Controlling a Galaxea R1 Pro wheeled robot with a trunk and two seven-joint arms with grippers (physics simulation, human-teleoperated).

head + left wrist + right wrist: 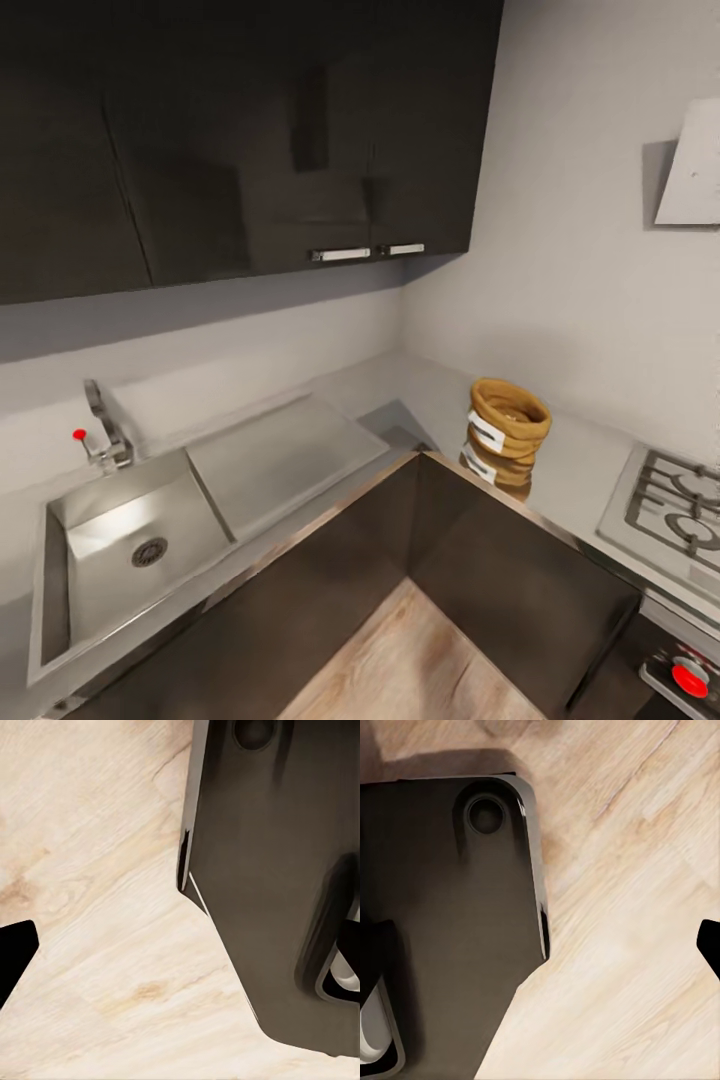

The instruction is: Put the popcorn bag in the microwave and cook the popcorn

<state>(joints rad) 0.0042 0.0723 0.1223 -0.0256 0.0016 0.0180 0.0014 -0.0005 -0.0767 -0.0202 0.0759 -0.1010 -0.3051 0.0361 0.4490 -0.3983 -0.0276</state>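
The popcorn bag (508,428), a tan-brown paper sack with a rolled rim and white label, stands upright on the grey countertop (575,470) near the inner corner, its reflection below it. I cannot make out any popcorn inside its open top. The microwave is out of view. Both arms hang low over the wood floor. In the left wrist view two dark fingertips jut in at the frame edges. Two dark fingertips (711,945) likewise show in the right wrist view. Both views show the jaws wide open.
A steel sink (130,545) with a tap (105,430) and drainboard (280,455) lies along the left counter. A gas hob (675,510) sits right of the bag, a white hood (692,170) above. Dark wall cabinets (240,130) hang overhead. The robot's dark base (277,870) stands on light wood floor (420,660).
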